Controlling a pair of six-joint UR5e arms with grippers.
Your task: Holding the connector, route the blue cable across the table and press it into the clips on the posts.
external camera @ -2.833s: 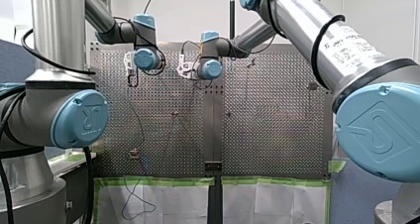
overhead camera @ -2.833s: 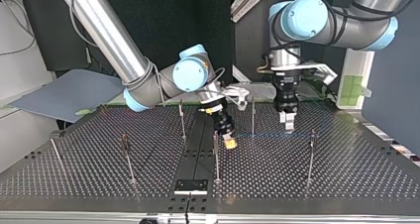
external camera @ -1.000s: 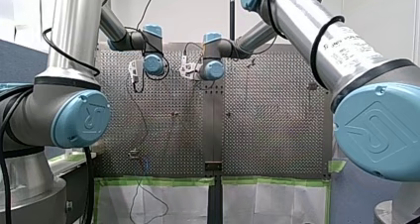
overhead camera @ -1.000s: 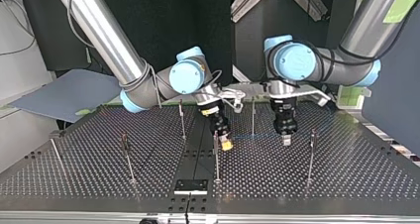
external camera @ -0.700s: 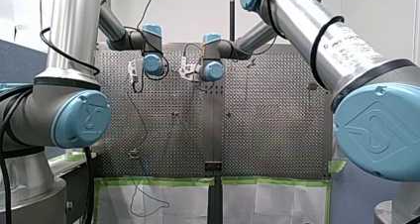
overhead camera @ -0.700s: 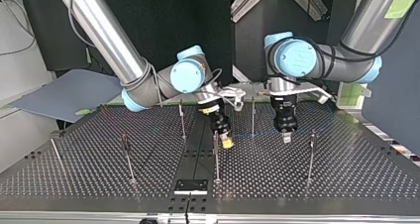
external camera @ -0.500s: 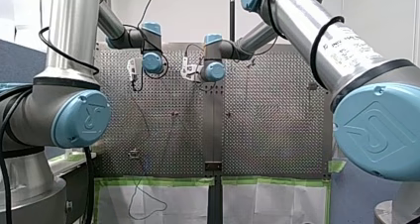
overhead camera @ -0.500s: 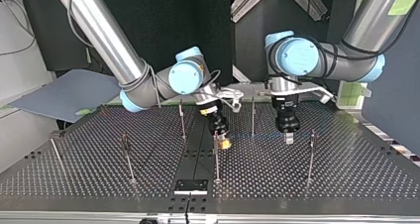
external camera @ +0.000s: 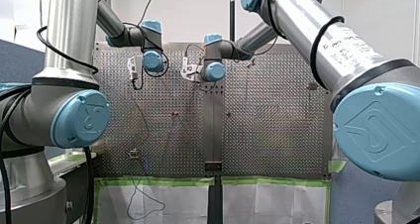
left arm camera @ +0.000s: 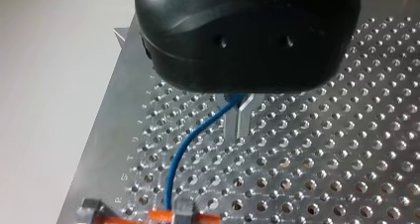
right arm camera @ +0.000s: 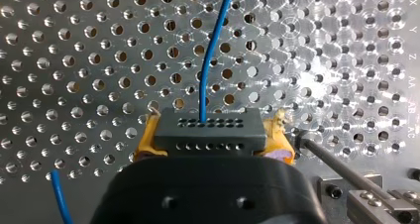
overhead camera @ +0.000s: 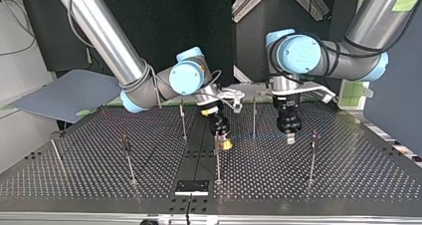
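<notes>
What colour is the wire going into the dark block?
Blue. The cable enters the connector; the right wrist view shows it best.

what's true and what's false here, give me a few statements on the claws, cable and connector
The right claw grips the connector. True.
The cable is red. False: it is blue.
The left claw is shut on the cable. True.
The left claw holds the connector. False: the right claw does.
</notes>
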